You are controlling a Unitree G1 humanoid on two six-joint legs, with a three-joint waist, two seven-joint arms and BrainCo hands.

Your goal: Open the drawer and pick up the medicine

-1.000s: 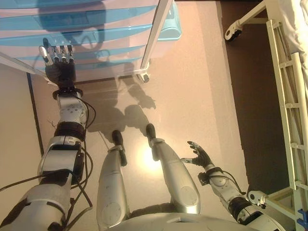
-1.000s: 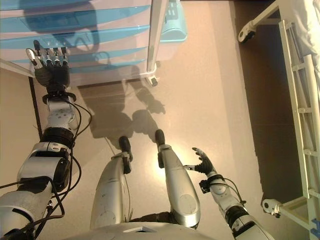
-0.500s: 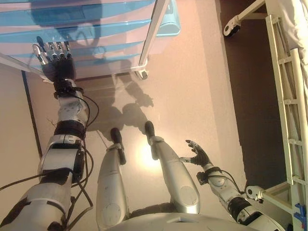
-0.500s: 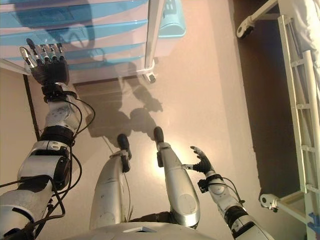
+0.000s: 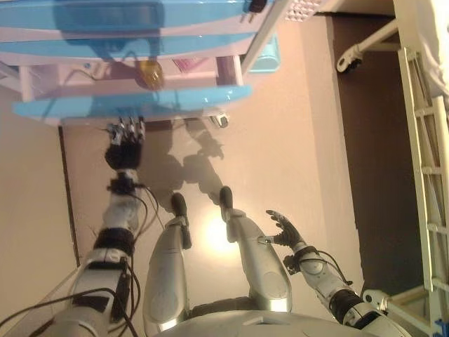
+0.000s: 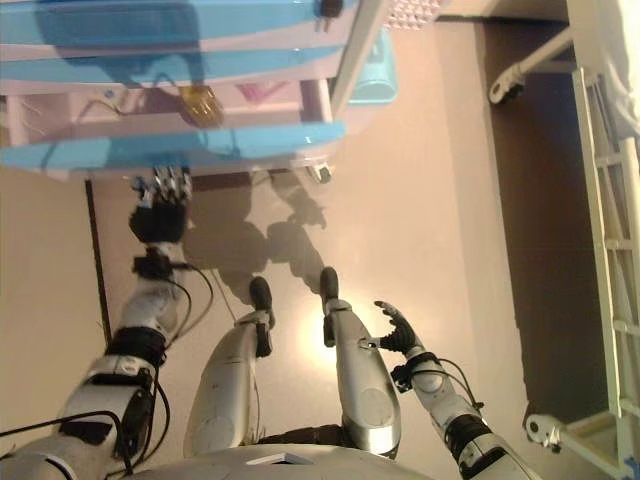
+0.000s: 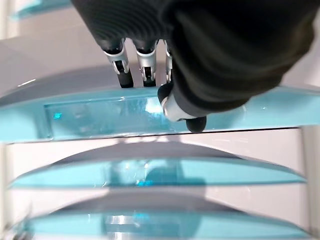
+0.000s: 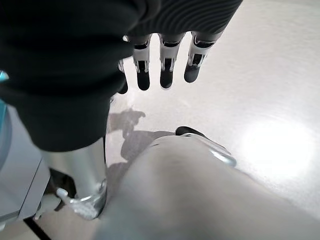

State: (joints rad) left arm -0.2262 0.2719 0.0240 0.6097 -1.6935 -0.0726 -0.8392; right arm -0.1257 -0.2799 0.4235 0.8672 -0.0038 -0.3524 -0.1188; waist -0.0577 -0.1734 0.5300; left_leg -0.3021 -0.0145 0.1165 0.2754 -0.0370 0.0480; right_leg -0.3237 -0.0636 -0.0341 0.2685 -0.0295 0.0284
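Note:
A white cabinet has several translucent blue drawer fronts. One drawer [image 5: 133, 105] stands pulled out. Inside it lie an amber medicine bottle [image 5: 149, 72] and a pink item [image 5: 184, 65]. My left hand [image 5: 125, 147] is at the near edge of that drawer front. In the left wrist view its fingertips [image 7: 125, 77] rest on the front's edge and its thumb [image 7: 186, 114] presses the blue face [image 7: 90, 120], pinching it. My right hand [image 5: 284, 230] hangs open and empty low by my right side.
A white slanted post [image 5: 263, 31] with a caster [image 5: 222, 121] stands beside the cabinet, with a light-blue bin [image 5: 266, 57] behind it. A white bed frame [image 5: 421, 140] with a caster [image 5: 345, 62] runs along the right. Bare floor lies between them.
The drawer has slid out toward me and its contents now show. My left hand has drawn back with the drawer front. The camera view has shifted. The right hand is unchanged.

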